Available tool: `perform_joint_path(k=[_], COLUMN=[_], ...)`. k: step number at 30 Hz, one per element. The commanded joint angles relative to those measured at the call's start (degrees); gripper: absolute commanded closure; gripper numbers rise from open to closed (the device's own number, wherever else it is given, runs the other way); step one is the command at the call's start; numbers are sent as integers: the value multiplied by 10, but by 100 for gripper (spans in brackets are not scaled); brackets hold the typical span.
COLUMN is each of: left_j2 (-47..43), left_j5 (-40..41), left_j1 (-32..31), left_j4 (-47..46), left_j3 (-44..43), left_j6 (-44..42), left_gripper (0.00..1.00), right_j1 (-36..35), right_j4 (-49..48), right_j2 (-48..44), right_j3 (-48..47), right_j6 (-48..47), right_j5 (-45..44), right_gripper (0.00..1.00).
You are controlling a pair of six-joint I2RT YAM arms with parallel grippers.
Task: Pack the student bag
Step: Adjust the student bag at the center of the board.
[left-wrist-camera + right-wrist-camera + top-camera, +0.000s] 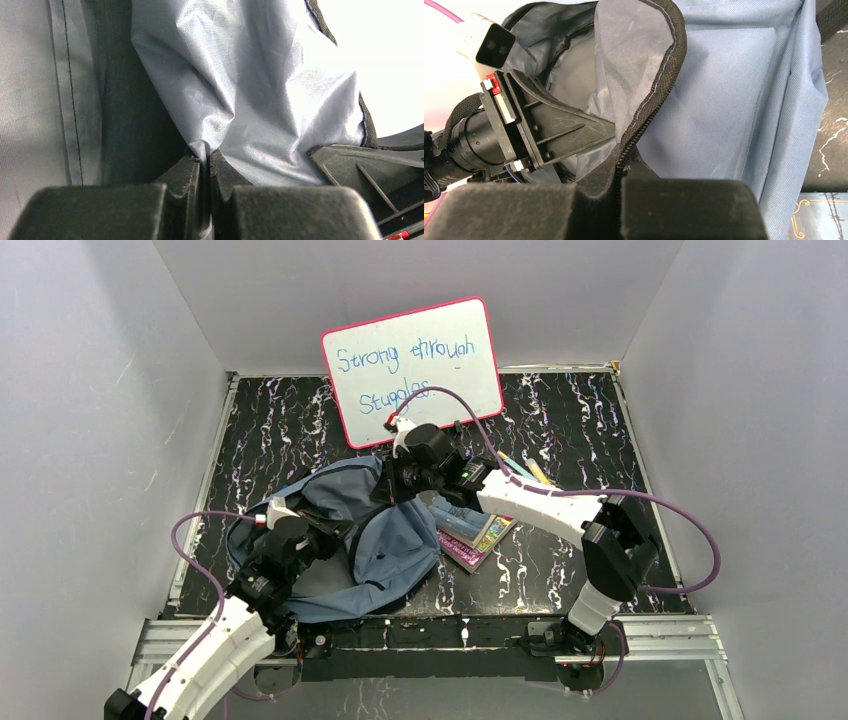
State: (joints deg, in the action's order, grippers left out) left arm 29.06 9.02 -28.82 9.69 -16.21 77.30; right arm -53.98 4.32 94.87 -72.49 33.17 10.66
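The student bag (395, 545), grey-blue with dark zipper lines, lies slumped on the table left of centre. Its opening is held apart between the two grippers. My left gripper (328, 536) is at the bag's middle. In its wrist view the left gripper (205, 156) is shut on a pinched fold of the bag's pale lining (250, 90). My right gripper (392, 486) is at the bag's upper edge. Its wrist view shows the right gripper (624, 159) shut on the black zipper edge (669, 65) of the flap, with the left gripper's body (549, 125) inside the opening.
A pink-framed whiteboard (414, 368) with blue writing leans against the back wall. A small stack of books (472, 532) lies just right of the bag, under the right arm. Pencils or markers (530, 468) lie behind that arm. Grey walls close in both sides.
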Motion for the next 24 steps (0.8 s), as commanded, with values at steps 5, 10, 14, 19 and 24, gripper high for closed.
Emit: perform_joint_path(k=[5,10,14,19,24], left_j2=[8,-6,20,175,316], left_j5=[167,243,210,55,-46], left_j1=[6,16,27,68,103], left_j4=[-33,23,-23,-133,-249], left_j3=[-37,-104,-109,-133,-164], left_j6=[-46,-106,-148,-190,-226], left_gripper=[100,100,100,100,100], right_j1=[4,4,4,5,17], right_j4=[26,27,30,36,11], right_j2=[61,115,131,115,91], right_j3=[-123,-193,-224,-220,-195], right_j6=[-91,-120,-152,-191,-254], right_j5=[-2,7,-11,-94,-159], right_gripper=[94,93,93,93,90])
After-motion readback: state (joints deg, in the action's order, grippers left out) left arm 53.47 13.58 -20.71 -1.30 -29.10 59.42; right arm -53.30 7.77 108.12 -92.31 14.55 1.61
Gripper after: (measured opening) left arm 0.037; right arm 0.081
